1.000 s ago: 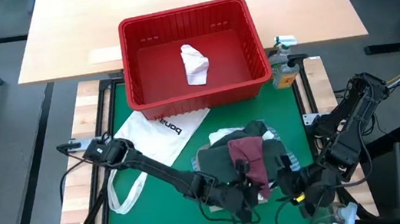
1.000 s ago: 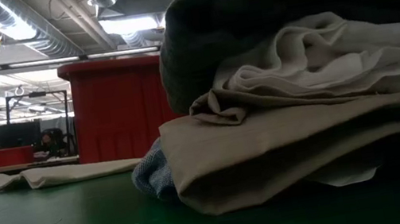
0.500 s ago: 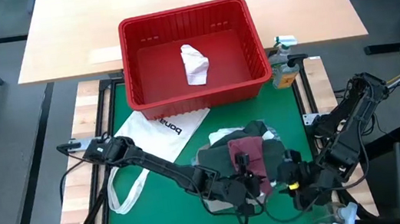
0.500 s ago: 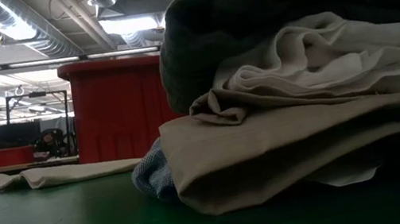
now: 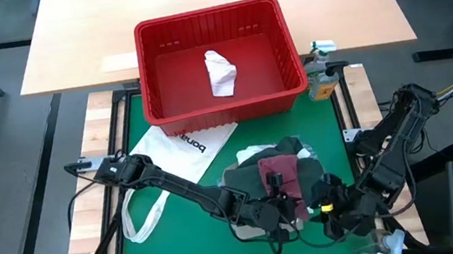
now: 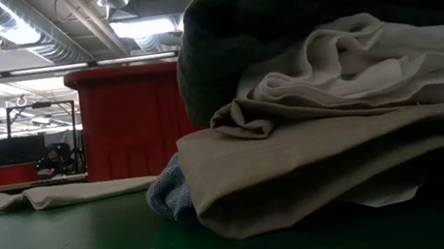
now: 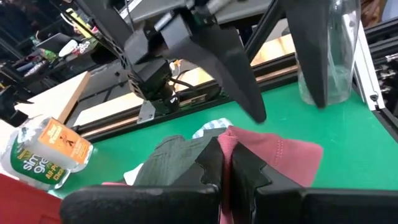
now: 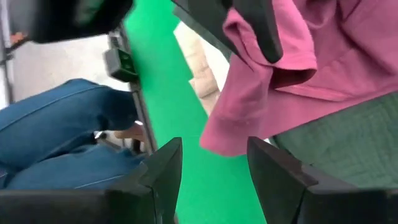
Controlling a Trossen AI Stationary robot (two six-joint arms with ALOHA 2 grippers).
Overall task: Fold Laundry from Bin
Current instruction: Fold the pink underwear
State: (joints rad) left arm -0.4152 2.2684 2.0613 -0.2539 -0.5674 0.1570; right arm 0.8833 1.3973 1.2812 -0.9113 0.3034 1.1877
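Laundry is sitting in a stack at the near middle of the green mat, a maroon piece on top, and from above the folding is looking well along: only one small white piece is lying in the red bin at the far edge. The left gripper is pinching the maroon piece's near edge, and the right gripper is coming in just beside it from the right, fingers spread. A white tote bag is lying left of the stack, a bottle far right.

Low view: the stack is filling the right of the frame, tan under white under dark, the bin behind.

Left wrist: its fingers are pressed together on the maroon cloth.

Right wrist: spread fingers are facing the maroon hem; a person's jeans are showing beyond the table. Next, I'd judge, the right needs a clean pinch on that hem alone, not the dark top beneath.
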